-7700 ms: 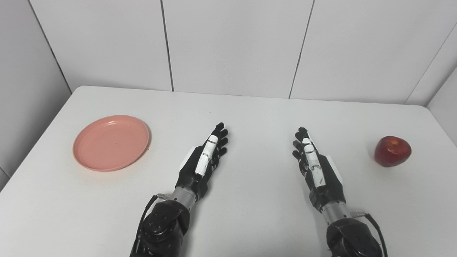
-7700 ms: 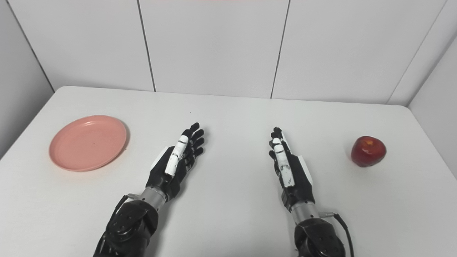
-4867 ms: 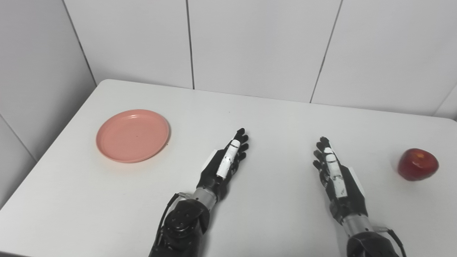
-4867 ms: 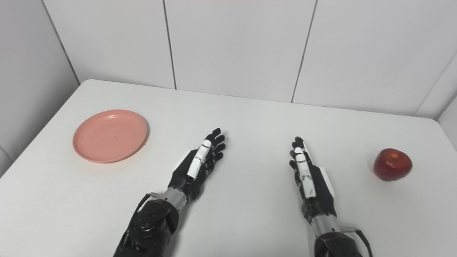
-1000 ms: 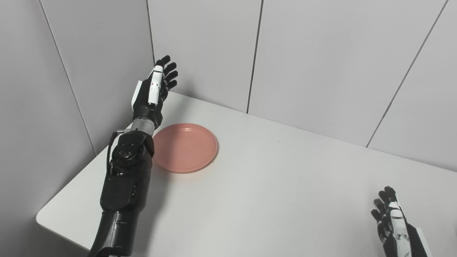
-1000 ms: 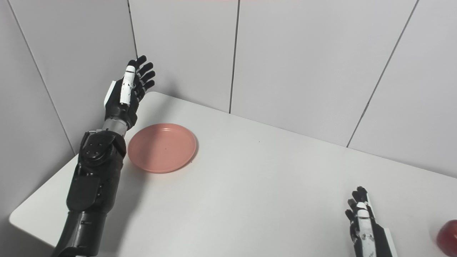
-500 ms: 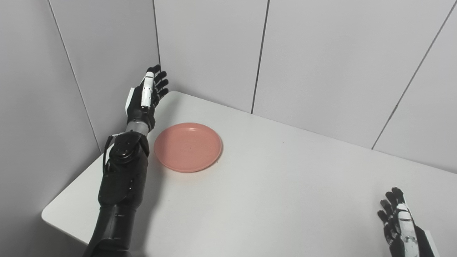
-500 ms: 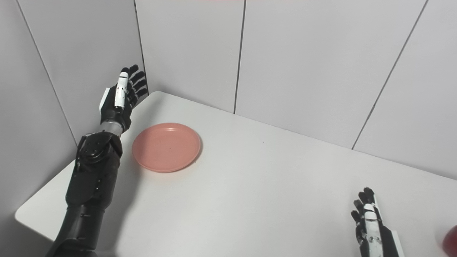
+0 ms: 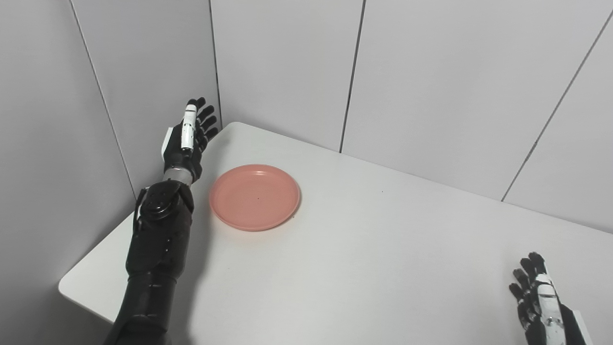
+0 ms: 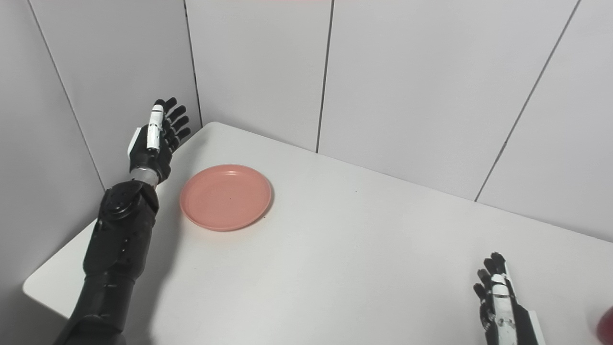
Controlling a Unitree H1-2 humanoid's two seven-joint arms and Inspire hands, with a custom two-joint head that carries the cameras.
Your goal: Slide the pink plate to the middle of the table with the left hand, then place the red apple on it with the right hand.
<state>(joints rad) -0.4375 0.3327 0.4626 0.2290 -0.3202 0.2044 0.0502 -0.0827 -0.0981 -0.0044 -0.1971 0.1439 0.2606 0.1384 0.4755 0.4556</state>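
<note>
A round pink plate (image 9: 255,197) lies flat on the white table (image 9: 373,258), near its far left corner. My left hand (image 9: 186,140) is raised above the table's left edge, to the left of the plate and apart from it, open with fingers straight and spread. My right hand (image 10: 503,306) rests low at the bottom right, open and holding nothing. Of the red apple (image 10: 606,326) only a sliver shows at the right edge of the right eye view; in the left eye view it is out of sight.
Grey wall panels (image 9: 287,67) close in the table at the back and left, meeting in a corner just behind my left hand. The table's left edge (image 9: 96,258) runs under my left forearm.
The camera has turned far to the left, so the apple has slid out of view. My left arm has lifted from the table's middle over to the plate's left side and is sinking there.
</note>
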